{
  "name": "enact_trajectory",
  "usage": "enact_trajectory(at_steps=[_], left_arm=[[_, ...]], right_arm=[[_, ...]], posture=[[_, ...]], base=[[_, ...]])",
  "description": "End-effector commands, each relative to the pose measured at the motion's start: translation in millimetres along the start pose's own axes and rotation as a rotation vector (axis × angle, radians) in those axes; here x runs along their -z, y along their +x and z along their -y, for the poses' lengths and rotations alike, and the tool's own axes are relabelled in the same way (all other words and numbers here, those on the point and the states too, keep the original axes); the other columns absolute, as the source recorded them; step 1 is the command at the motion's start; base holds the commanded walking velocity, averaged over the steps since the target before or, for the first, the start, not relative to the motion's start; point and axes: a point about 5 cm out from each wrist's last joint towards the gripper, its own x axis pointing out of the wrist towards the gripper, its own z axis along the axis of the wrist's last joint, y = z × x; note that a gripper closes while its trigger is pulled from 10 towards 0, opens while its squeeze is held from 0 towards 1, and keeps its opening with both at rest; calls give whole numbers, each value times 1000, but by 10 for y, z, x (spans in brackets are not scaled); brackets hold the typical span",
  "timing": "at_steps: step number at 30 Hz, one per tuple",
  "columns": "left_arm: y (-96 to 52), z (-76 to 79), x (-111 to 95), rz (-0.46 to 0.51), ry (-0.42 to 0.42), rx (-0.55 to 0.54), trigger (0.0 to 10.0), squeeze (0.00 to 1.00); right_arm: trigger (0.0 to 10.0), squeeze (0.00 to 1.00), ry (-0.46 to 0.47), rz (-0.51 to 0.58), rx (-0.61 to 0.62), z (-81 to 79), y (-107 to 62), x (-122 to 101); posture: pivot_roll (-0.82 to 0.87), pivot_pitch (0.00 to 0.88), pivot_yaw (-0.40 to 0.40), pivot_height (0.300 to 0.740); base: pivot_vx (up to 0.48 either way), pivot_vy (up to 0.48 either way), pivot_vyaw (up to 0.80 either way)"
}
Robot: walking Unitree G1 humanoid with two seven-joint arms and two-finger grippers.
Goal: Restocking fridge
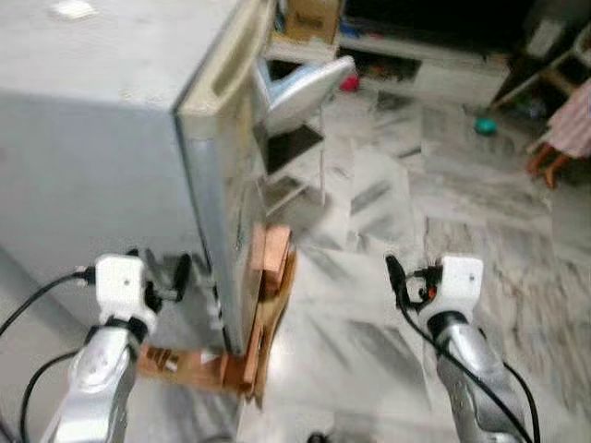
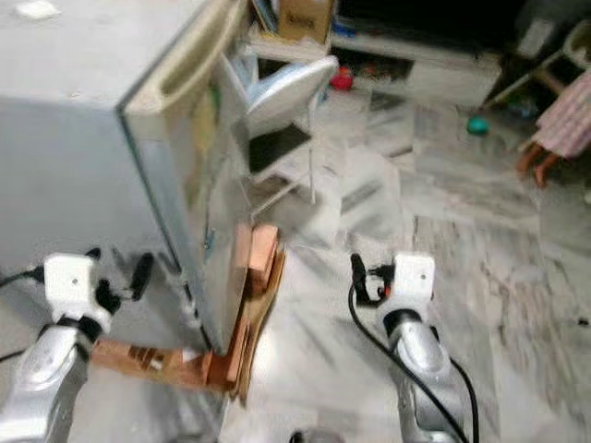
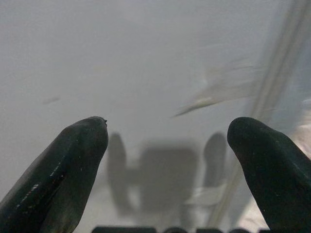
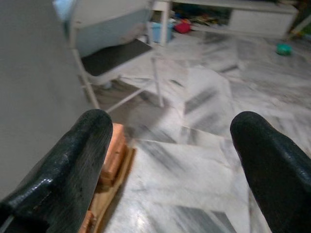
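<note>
From the head views, you stand at the corner of the tall grey metal fridge [image 1: 102, 138], door shut on its brick-and-board wooden base [image 1: 263, 314], with the left gripper [image 1: 162, 275] near its side and the right gripper [image 1: 399, 277] over the marble floor [image 1: 388, 231]. In each wrist view both jaws gape wide and hold nothing; the left faces blank fridge wall. Your risk, as I judge it: no stock in hand, and stepping in could kick the base or folding chair [image 4: 116, 53].
</note>
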Motion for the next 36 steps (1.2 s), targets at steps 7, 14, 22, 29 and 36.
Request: enact_trajectory(at_steps=[7,14,22,29,36], left_arm=[[-48,74,11,-17,16,71,10000,0],[-91,121,55,-36,-8,109,10000,0],[-98,170,71,-53,-23,154,10000,0],[-65,68,75,-57,-5,100,10000,0],[15,-20,43,-47,10,57,10000,0]], right_arm=[[10000,0,-3,-9,8,33,1,0],[10000,0,1,-22,6,36,-1,11],[10000,0,-4,-28,1,38,3,12],[10000,0,-9,-28,-4,32,0,15],[10000,0,-15,-34,-6,36,1,22]], posture=[[31,8,-55,740],[28,11,-56,740],[25,12,-57,740],[25,11,-58,740],[23,11,-59,740]], base=[[0,0,0],[0,0,-404],[0,0,-800],[0,0,-112],[0,0,0]])
